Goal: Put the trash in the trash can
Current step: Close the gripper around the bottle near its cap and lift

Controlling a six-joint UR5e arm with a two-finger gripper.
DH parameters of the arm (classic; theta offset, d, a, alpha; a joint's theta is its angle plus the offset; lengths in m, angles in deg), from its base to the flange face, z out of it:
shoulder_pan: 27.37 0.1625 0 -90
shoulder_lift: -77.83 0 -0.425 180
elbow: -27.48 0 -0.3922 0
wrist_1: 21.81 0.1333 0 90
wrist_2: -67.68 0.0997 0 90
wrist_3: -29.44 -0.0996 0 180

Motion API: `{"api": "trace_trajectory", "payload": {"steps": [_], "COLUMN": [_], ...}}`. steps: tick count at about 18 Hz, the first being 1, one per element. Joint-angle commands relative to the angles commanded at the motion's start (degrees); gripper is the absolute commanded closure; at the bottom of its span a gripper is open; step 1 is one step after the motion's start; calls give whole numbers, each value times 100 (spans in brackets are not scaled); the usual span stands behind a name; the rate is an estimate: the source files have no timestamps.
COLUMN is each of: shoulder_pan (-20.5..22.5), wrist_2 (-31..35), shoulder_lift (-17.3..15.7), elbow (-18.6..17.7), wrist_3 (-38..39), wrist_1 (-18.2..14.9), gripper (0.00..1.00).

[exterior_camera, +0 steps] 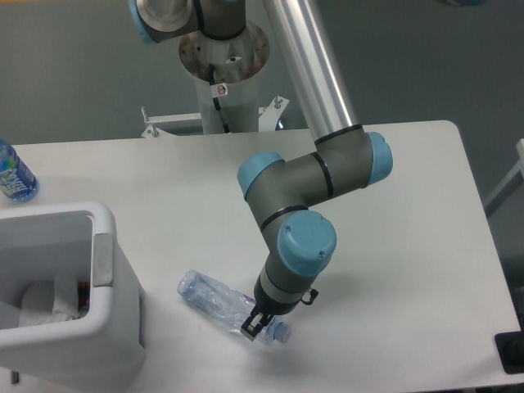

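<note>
An uncrushed bottle with a bright blue label (11,176) stands at the far left edge of the white bench (426,270), partly cut off by the frame. Below it, at the lower left corner, sits the large white trash can (115,270), its thick rounded rim facing the camera and a grey panel showing on its right-hand wall. Inside the bin lies a crumpled white paper wad (37,304), resting low against the inner wall beside something dark that is too small to identify.

Just right of the trash can, and apart from it, the crushed clear plastic bottle (214,298) is angled from upper left down to lower right, with its cap end toward the right. The tool (254,326) is down over that end of the bottle, near the neck, its dark fingers set one on each side of the plastic; from this angle it cannot be told whether they are pressing the bottle or merely straddling it.

Above the tool, the grey arm with pale blue joint caps (307,241) bends back on itself, and its long silver tube (315,74) climbs to the mounting column (223,57) behind the bench's rear edge.
</note>
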Motion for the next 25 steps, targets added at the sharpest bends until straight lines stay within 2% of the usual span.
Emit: {"api": "trace_trajectory", "payload": {"steps": [14, 25], "shoulder_pan": [0, 53], "wrist_2": [0, -9], "shoulder_lift": [-70, -597], "elbow": [17, 70], "wrist_3": [-228, -747], "wrist_1": [-17, -44], "gripper": [45, 45]}}
